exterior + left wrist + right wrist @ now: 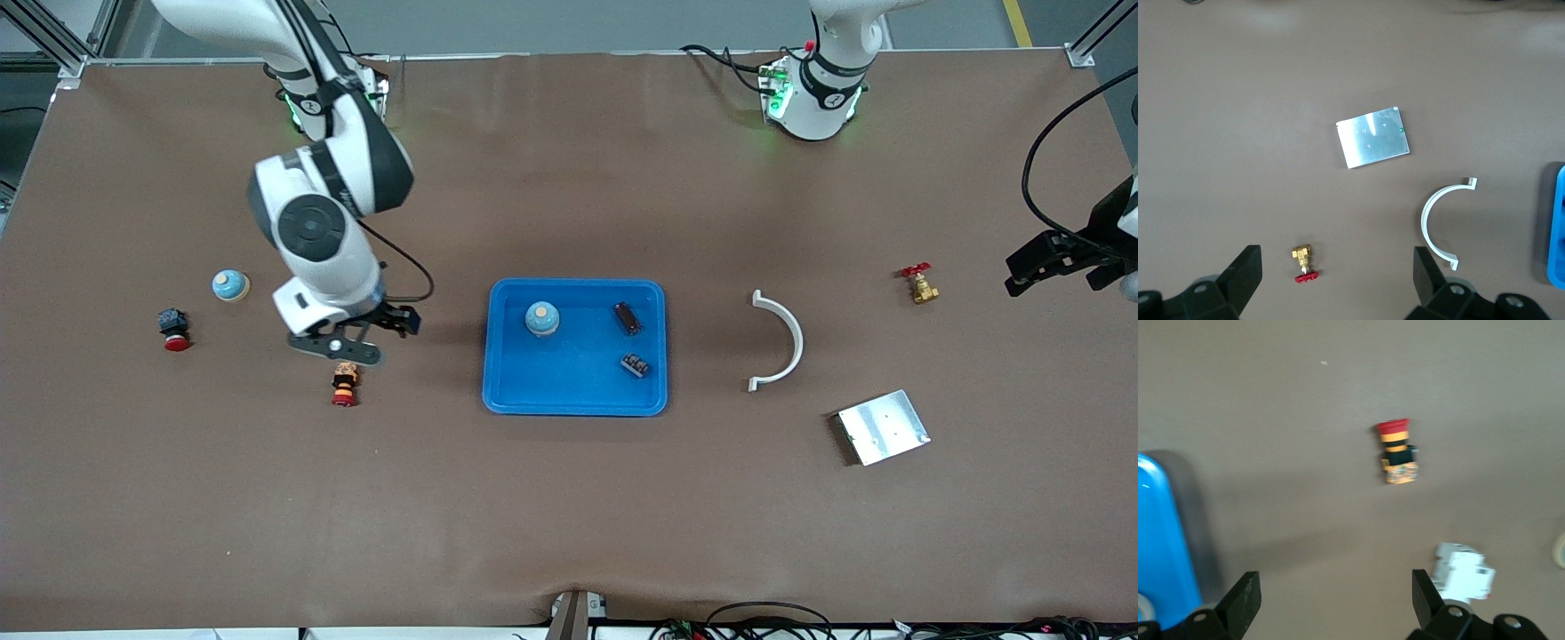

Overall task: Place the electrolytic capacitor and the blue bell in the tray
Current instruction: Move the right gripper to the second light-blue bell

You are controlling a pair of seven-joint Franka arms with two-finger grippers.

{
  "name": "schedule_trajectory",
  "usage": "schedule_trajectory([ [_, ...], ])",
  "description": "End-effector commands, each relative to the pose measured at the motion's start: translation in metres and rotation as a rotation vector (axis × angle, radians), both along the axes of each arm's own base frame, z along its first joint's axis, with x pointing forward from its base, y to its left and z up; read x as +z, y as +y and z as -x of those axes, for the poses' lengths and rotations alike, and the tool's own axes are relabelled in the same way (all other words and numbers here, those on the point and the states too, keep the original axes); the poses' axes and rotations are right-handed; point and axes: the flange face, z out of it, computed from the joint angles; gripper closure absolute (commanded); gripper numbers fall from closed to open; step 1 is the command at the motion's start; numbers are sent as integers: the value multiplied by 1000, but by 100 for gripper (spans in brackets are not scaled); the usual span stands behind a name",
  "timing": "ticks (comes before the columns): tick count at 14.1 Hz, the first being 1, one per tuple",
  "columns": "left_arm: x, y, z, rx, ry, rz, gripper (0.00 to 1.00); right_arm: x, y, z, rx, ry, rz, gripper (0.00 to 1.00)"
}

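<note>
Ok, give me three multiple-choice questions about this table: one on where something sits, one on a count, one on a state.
1. Where is the white curved clip?
A. In the blue tray
B. On the table between the blue tray and the silver plate
C. Beside the second blue bell

2. How many things lie in the blue tray?
A. One
B. Two
C. Three

3. How are the right gripper's fingers?
A. Open, empty
B. Shut on a bell
C. Shut on the brass valve

Answers:
1 B, the clip lies on bare table between them.
2 C, a blue bell and two dark parts.
3 A, the right wrist view shows them spread with nothing between them.
</note>
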Motion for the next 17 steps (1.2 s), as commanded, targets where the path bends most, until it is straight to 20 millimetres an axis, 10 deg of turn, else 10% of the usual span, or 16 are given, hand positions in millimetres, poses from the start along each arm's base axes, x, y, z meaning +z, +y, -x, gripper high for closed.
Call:
schedule_trajectory([
  [1, 4, 1, -2, -33, 13, -4, 0, 16, -48, 40, 59, -29, -30, 0],
  [8, -5, -19, -11, -72, 25, -6, 0, 7, -123, 91, 132, -60, -63, 0],
  [17, 9, -8, -25, -55, -2, -6, 0, -21, -274, 129, 290, -92, -64, 0],
])
